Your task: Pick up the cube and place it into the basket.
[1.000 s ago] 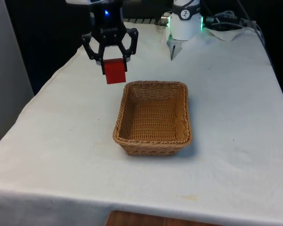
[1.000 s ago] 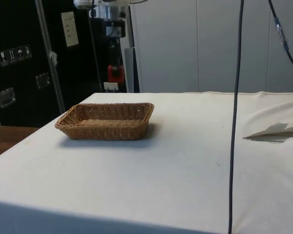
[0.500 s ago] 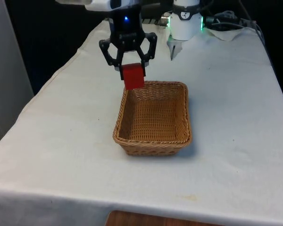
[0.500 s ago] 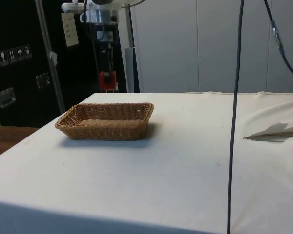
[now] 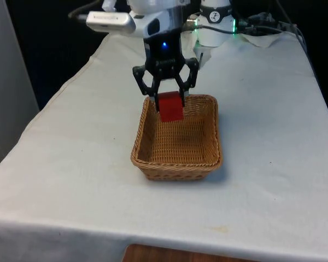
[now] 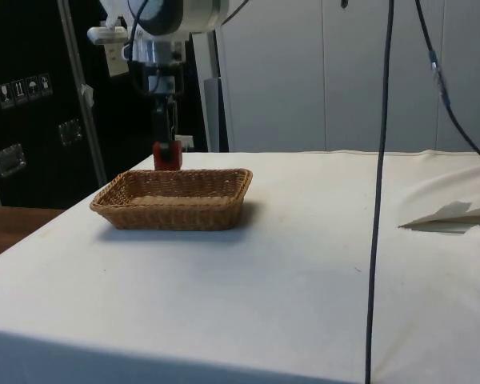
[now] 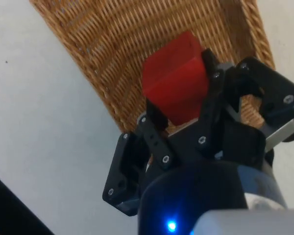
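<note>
above the basket (image 5: 177, 158), near its far end, the gripper (image 5: 166, 97) hangs with its fingers (image 7: 154, 115) pinching the red cube (image 5: 170, 106) from two sides. from the side, the cube (image 6: 167, 155) sits just over the basket's (image 6: 176, 208) rim, clear of the weave. at the wrist, the cube (image 7: 175, 77) shows against the basket's (image 7: 108, 58) woven floor, with white cloth (image 5: 273, 136) beside the rim.
</note>
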You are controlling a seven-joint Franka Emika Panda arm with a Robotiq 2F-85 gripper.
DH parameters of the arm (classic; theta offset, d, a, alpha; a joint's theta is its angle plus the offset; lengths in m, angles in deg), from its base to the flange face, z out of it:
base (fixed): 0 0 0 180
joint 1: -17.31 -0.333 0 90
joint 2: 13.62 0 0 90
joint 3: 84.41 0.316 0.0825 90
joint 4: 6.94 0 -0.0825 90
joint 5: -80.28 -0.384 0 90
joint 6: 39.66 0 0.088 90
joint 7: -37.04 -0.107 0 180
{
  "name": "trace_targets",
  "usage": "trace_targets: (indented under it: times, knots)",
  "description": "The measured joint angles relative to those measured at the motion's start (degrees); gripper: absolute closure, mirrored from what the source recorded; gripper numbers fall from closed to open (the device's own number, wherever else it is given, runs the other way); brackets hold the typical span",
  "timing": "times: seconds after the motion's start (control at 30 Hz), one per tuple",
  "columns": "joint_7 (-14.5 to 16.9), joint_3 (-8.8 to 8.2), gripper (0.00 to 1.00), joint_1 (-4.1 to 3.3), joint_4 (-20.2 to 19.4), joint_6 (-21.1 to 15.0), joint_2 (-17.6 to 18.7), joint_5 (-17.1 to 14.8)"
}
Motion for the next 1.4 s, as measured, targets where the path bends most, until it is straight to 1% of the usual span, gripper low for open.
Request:
trace_targets:
  times: [0.17,0.2,0.27,0.4,0.57,0.87,1.1,1.13,1.17,1.2,1.3,1.33,1.37,1.4]
  knots:
    - [-1.0,1.03,0.99,0.0,0.2,-2.6,2.3,-0.1]
    - [-1.0,1.03,0.99,0.0,0.2,-2.6,2.3,-0.1]
    - [-1.5,1.43,0.99,0.0,0.6,-3.7,3.6,-0.1]
    - [-1.8,1.83,0.99,0.0,0.9,-4.6,4.7,-0.2]
    - [-1.8,2.58,0.99,0.11,0.9,-6.0,6.0,-1.2]
    - [-1.9,2.86,0.99,0.11,0.9,-7.6,7.6,-1.6]
    - [-1.9,2.86,0.99,0.34,0.8,-8.3,8.4,-1.6]
    - [-1.9,2.86,0.97,0.34,0.8,-8.3,8.4,-1.6]
    - [-1.9,2.86,0.91,0.34,0.8,-8.3,8.4,-1.6]
    - [-1.9,2.86,0.74,0.29,0.8,-8.3,8.4,-1.5]
    - [-1.9,2.86,0.44,0.29,0.8,-8.3,8.4,-1.5]
    - [-1.9,2.86,0.44,0.29,0.8,-8.3,8.4,-1.5]
    - [-1.9,2.86,0.3,0.29,0.8,-8.3,8.5,-1.5]
    - [-1.9,2.86,0.2,0.29,0.8,-8.3,8.5,-1.5]
